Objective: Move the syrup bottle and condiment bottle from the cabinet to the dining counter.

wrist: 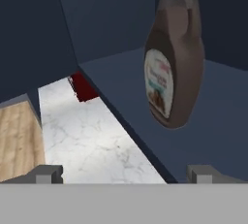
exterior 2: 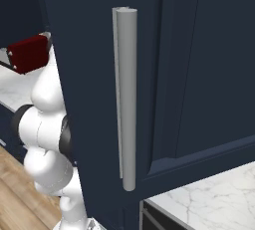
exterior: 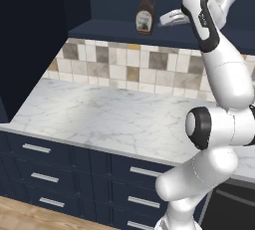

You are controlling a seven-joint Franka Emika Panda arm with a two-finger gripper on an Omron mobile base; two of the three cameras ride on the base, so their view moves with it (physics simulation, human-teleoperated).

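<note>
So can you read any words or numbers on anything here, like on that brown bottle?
Syrup bottle: it has a pale label with a picture and some marks, but they are too blurred to read.
Red appliance on the marble worktop: no writing can be seen.
Cabinet: no words or numbers.
So nothing here can be read.

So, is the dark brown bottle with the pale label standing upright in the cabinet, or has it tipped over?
Upright: the dark brown syrup bottle stands on its base on the navy cabinet shelf, cap on top.
</note>
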